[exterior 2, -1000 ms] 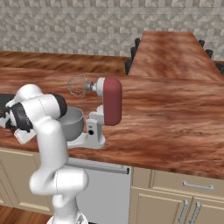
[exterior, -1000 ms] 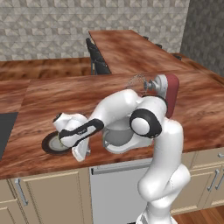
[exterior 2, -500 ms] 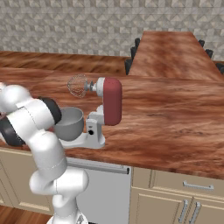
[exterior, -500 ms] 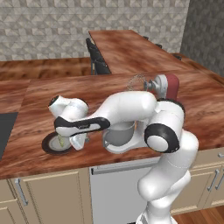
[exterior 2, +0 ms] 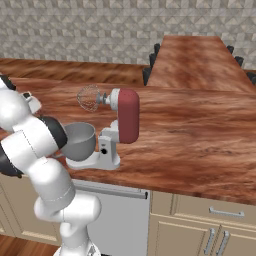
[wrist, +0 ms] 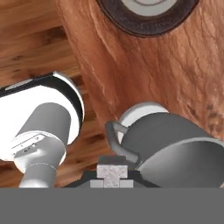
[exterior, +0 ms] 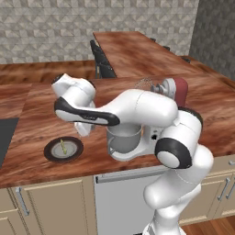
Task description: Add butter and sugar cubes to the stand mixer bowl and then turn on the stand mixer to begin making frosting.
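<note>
Gripper (wrist: pixel 112 175): jaws together on small pale block, prob. sugar cube (wrist: pixel 112 167).
Stand mixer bowl (wrist: pixel 175 146) lies just right of jaws in hand view, handle side nearest, rim not yet under cube; next move needs shift toward bowl centre.
Butter (exterior: pixel 63 147) on dark plate (exterior: pixel 49 153), bench left of bowl, long axis front-to-back.
Right base view adds: stand mixer (exterior 2: pixel 128 116) head tilted up, whisk (exterior 2: pixel 90 97) clear above bowl.
</note>
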